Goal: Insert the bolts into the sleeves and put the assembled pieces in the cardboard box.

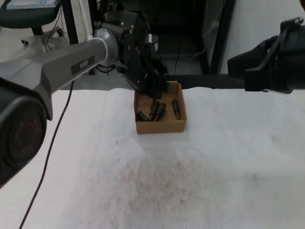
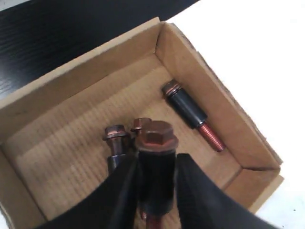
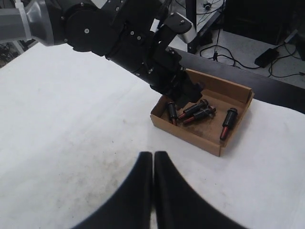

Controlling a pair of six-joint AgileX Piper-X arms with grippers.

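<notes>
The open cardboard box (image 1: 159,125) sits on the white bench at the centre back. Several assembled pieces lie in it, each a copper bolt in a black sleeve, such as the one (image 2: 188,110) by the box's side wall. My left gripper (image 2: 158,164) hangs inside the box, shut on another assembled piece (image 2: 156,143) with its hex head pointing up. Two more bolt heads (image 2: 116,132) show just behind it. The left gripper (image 3: 183,93) also appears over the box (image 3: 209,136) in the right wrist view. My right gripper (image 3: 153,160) hovers above the bare bench, shut with nothing between its fingers.
A black strip (image 1: 224,81) runs along the bench's far edge behind the box. A cable (image 1: 52,143) trails over the left side of the bench. The right arm (image 1: 271,59) is raised at the upper right.
</notes>
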